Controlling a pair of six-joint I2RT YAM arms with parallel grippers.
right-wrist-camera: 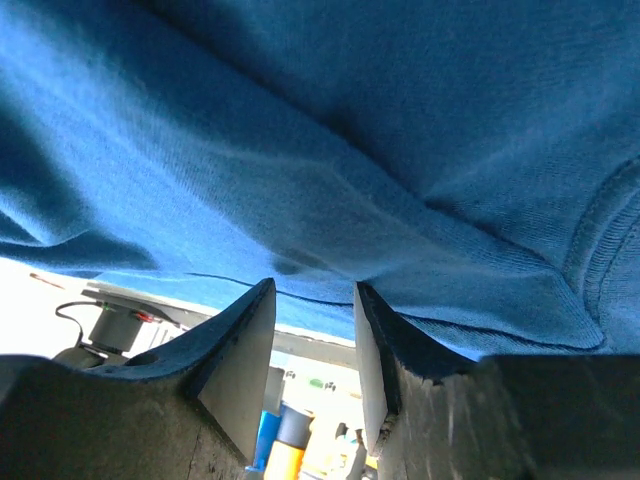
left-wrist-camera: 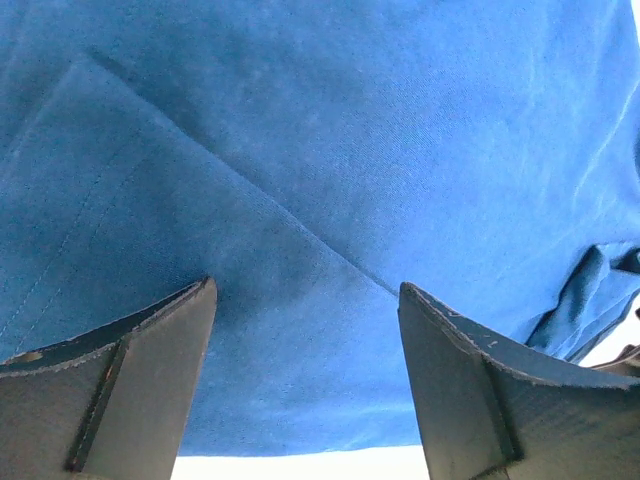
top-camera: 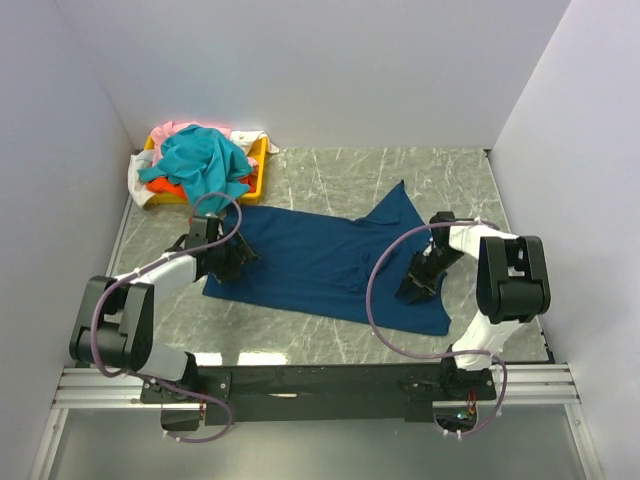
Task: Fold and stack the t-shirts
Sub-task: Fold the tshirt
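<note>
A: Far left first. What sits at the back?
B: A yellow tray (top-camera: 259,166) in the back-left corner of the table (top-camera: 450,175). 4 shirts are heaped in it: the teal t-shirt (top-camera: 205,160) on top, the orange t-shirt (top-camera: 165,186) under it at the front, the pink t-shirt (top-camera: 176,128) at the back, and the white t-shirt (top-camera: 139,178) spilling over the rim.

A: And the left arm?
B: Elbow raised at the near left, forearm reaching forward and inward. The left gripper (top-camera: 238,262) is down at the left edge of the navy t-shirt (top-camera: 310,255). Wrist view: its 2 fingers (left-wrist-camera: 150,345) are spread wide with nothing between them. Blue cloth with 1 diagonal fold line lies just beyond the tips.

A: The navy one itself?
B: Spread on the table in the middle, between the 2 arms, just in front of the tray. Wrinkled near the centre. 1 corner points toward the back on the right.

A: Then the right arm?
B: Elbow high at the near right, forearm angling inward. The right gripper (top-camera: 412,290) is low over the shirt's right part. Wrist view: jaws part-way apart with a clear gap. The shirt's hem crosses right at the tips, no cloth in the gap.
</note>
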